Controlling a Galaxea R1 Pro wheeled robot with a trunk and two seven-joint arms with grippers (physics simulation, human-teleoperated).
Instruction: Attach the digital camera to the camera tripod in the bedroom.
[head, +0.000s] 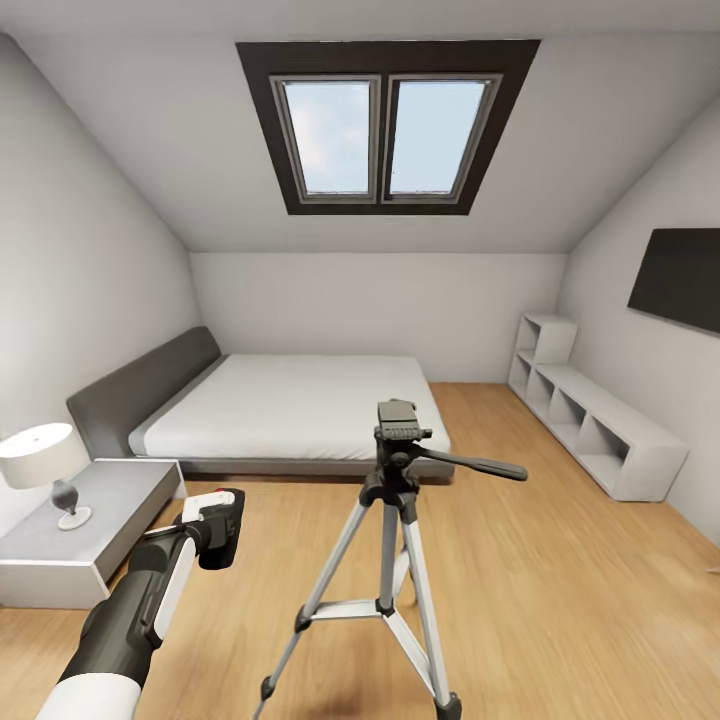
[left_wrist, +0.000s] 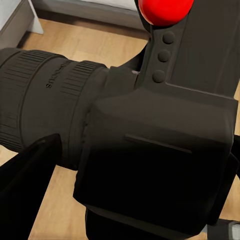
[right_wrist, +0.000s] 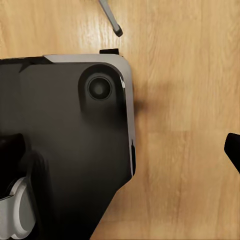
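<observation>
L tool (head: 215, 520) pinching digital camera (left_wrist: 150, 145), held above floor (head: 560, 600) near nightstand's (head: 110, 500) front corner. Camera tripod (head: 395, 480) upright on floor before bed's (head: 290, 405) foot edge. R tool state: can't tell.

Our head view: high, facing forward into bedroom, slightly down, tripod (head: 398, 560) close in front, bed (head: 290, 410) beyond, skylight (head: 388, 125) above. Our left wrist view: pressed right up against camera (left_wrist: 150, 150), floor (left_wrist: 90, 45) behind. Our right wrist view: straight down, near floor, our dark base (right_wrist: 60, 150) beneath, tripod foot (right_wrist: 112, 20) at frame edge. All three share wood floor; head and right wrist share tripod.
</observation>
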